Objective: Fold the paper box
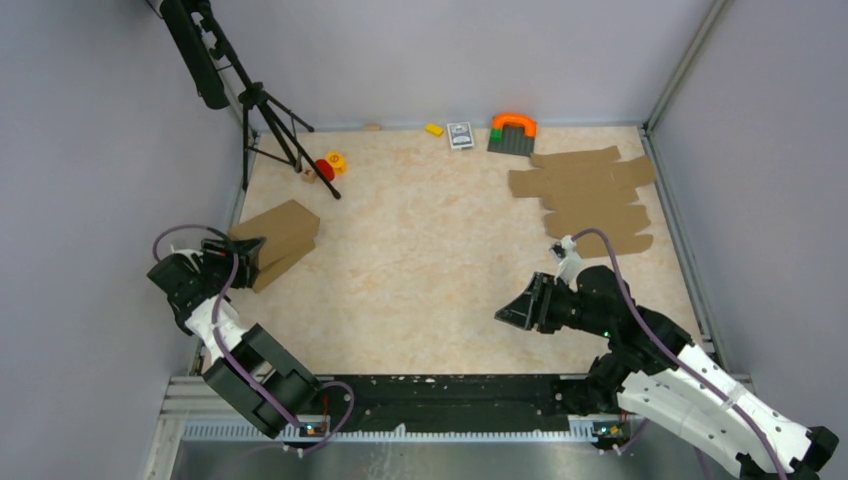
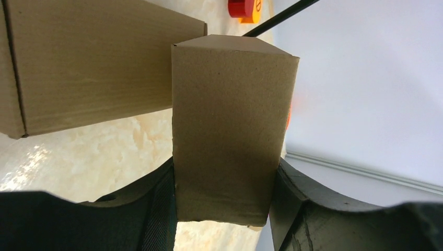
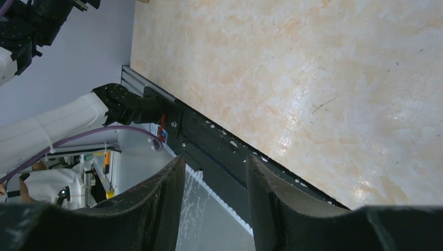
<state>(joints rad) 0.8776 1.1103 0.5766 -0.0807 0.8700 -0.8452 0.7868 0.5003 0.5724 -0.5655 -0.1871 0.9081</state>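
A folded brown paper box [image 2: 230, 130] is pinched across its narrow end between both jaws of my left gripper [image 2: 224, 175]. In the top view this is at the table's left edge, where the left gripper [image 1: 243, 255] meets the paper box [image 1: 283, 263]. A second folded brown box [image 2: 94, 63] lies right beside it [image 1: 285, 225]. My right gripper [image 1: 512, 308] hovers over the near right part of the table, open, with only the table edge showing between its fingers [image 3: 215, 166].
A pile of flat brown cardboard sheets [image 1: 590, 195] lies at the back right. A black tripod [image 1: 268, 115] stands at the back left with red and yellow toys [image 1: 328, 165] by its feet. A card deck [image 1: 460, 135], an orange-and-green block [image 1: 512, 131] and a yellow piece [image 1: 434, 129] line the back wall.
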